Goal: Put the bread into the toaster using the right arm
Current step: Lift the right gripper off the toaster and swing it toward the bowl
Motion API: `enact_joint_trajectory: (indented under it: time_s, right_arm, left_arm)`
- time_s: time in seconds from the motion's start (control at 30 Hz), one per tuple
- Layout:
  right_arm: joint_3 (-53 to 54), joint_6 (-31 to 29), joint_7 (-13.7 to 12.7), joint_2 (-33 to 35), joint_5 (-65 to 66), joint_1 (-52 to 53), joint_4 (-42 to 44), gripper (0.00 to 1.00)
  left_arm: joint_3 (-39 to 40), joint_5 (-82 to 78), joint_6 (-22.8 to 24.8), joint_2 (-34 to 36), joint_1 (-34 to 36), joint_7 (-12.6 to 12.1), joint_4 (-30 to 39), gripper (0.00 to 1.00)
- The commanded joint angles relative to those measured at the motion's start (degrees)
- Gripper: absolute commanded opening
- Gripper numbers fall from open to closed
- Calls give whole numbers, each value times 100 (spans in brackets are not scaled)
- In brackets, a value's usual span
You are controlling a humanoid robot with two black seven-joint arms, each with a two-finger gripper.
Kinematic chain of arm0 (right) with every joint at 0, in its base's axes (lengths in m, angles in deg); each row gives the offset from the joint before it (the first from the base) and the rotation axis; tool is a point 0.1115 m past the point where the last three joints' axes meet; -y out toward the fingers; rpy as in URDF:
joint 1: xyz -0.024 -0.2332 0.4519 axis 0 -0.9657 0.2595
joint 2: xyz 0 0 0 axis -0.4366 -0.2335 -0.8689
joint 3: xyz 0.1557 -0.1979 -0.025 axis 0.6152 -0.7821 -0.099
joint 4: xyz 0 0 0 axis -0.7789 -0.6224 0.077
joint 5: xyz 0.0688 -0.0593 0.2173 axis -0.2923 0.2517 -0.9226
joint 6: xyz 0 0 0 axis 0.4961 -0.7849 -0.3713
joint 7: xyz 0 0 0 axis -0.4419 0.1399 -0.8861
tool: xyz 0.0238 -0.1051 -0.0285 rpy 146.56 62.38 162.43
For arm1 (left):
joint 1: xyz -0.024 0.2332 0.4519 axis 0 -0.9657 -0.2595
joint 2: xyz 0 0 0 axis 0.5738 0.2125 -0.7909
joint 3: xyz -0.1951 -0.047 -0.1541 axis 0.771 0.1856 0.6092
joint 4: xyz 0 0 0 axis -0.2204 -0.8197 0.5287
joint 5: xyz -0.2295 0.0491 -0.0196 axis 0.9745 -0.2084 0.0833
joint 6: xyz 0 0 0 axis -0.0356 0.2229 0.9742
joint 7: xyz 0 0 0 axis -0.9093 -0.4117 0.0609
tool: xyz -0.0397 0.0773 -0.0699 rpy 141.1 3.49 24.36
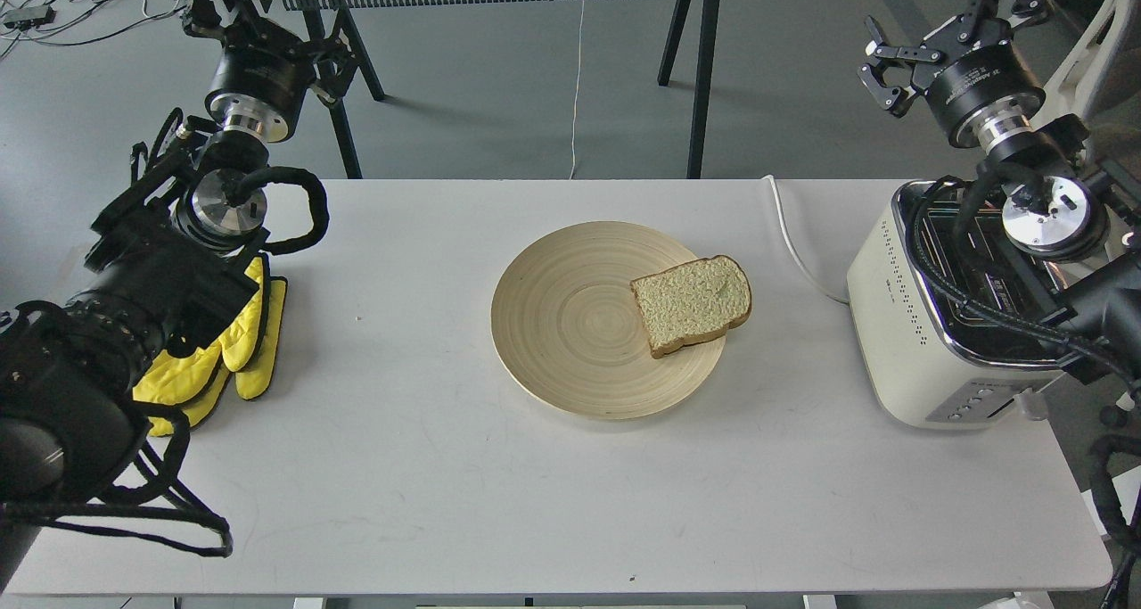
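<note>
The bread [693, 303] lies flat on the right edge of a round tan wooden plate [570, 324] in the middle of the white table, its rounded top overhanging the rim. The cream-white toaster [900, 324] with a chrome top stands at the table's right end, partly covered by my right arm. My right gripper [875, 63] hangs high beyond the table's far right corner, above and behind the toaster, open and empty, well away from the bread. My left gripper [210, 1] is raised at the far left; its fingers are dark and cannot be told apart.
A yellow oven mitt [233, 346] lies at the table's left edge under my left arm. The toaster's white cord [796, 251] runs from its left side to the table's far edge. A second table on black legs [700, 74] stands beyond.
</note>
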Motion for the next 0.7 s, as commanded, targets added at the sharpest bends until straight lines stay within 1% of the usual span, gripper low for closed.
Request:
enact_joint_trajectory:
  time_s: [0.0, 0.2, 0.27, 0.43, 0.57, 0.67]
  right_arm:
    - [-10, 10, 18, -6, 0, 2, 11, 99]
    - [-211, 159, 1, 82, 140, 89, -7, 99]
    - [-387, 299, 10, 73, 342, 238, -16, 99]
    - [-1081, 615, 27, 3, 1588, 599, -121, 99]
    - [-1328, 879, 36, 3, 2669, 590, -393, 99]
    - [-1731, 1072, 36, 12, 3609, 555, -621, 98]
  left_arm:
    - [-32, -2, 0, -10, -2, 7, 0, 100]
    - [-32, -2, 0, -10, -2, 16, 0, 100]
    - [-24, -2, 0, -10, -2, 25, 0, 100]
    - [3, 6, 0, -45, -2, 25, 0, 100]
    - [12, -2, 0, -45, -2, 25, 0, 100]
    - [3, -2, 0, -54, -11, 25, 0, 100]
